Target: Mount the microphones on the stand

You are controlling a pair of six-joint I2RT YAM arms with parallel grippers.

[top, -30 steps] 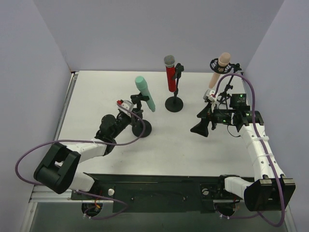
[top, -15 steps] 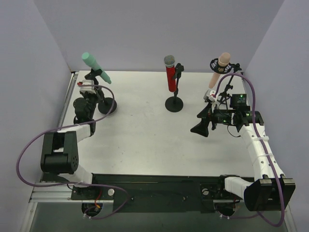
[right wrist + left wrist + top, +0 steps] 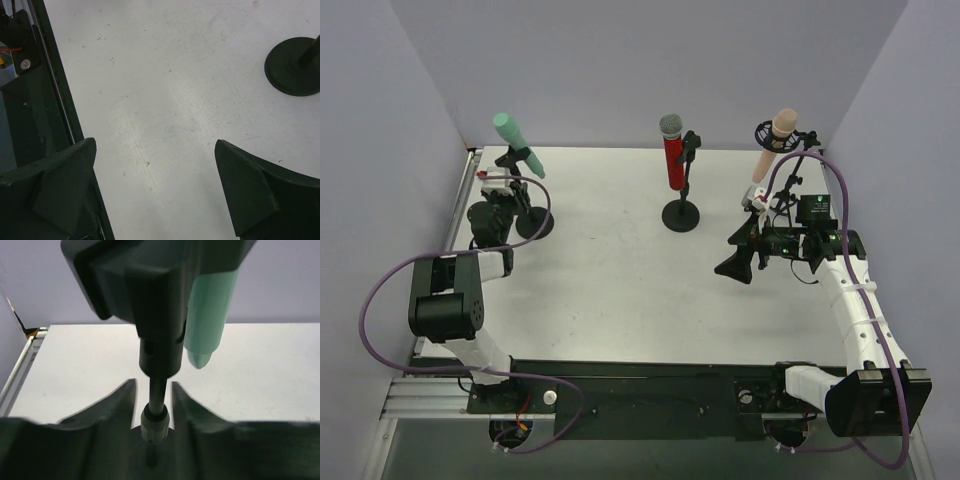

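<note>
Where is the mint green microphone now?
In the top view, the mint green microphone sits tilted in its stand at the far left of the table, the left end effector around the stand's pole.

Narrow gap in left hand (image 3: 153, 385); right hand (image 3: 155, 144) spread wide.

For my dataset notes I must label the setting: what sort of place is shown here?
Most likely a robotics lab test cell: plain lilac walls enclose a white table, and two robot arms are bolted to a black rail at its near edge.
</note>
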